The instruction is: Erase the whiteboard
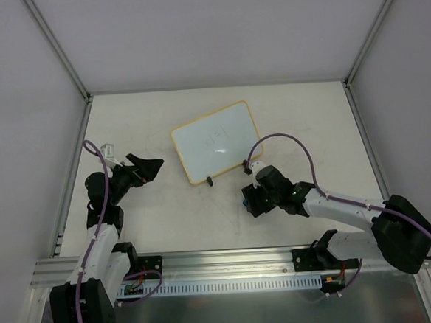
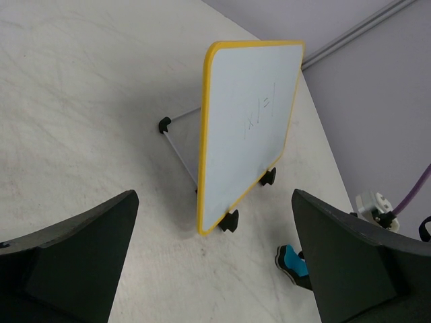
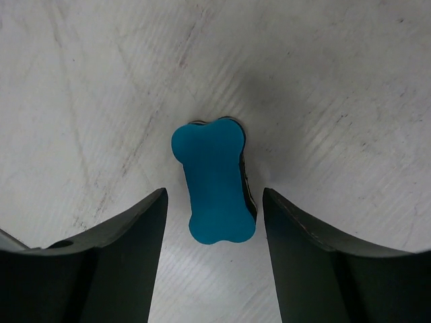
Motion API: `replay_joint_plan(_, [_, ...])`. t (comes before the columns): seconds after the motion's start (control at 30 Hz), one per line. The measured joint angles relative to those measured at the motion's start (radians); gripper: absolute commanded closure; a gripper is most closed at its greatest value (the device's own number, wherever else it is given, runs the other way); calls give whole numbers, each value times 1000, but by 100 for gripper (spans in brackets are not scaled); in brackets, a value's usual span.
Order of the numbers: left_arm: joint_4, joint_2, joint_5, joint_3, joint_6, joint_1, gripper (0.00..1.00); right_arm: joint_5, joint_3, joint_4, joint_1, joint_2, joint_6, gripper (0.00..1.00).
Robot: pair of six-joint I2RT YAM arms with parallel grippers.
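blue eraser point(image 3: 214, 182) between right gripper's point(image 3: 214, 192) parted jaws — untouched; left gripper point(image 2: 214, 196) spread, facing whiteboard point(image 2: 249, 121).

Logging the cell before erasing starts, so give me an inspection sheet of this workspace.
Surface: pale table, faintly scuffed.
Job's things: whiteboard standing on its feet, faint marks on it; blue eraser lying flat.
Clutter: nothing seen.
End effectors: left end effector open, facing the board; right end effector open, straddling the eraser, small gaps either side.
Cables: purple cable looping over each arm.
Surroundings: white walls, metal frame.
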Motion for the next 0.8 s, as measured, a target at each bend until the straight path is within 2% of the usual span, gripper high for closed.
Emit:
replay_joint_plan(0.2, [1, 3, 0, 0, 0, 0, 1, 8, -15, 5, 25, 21, 24, 44])
replay_joint_plan(0.67, [2, 5, 0, 0, 0, 0, 1, 100, -10, 26, 73, 59, 42, 42])
replay_joint_plan(0.8, [5, 13, 1, 0, 0, 0, 1, 118, -10, 25, 74, 59, 43, 45])
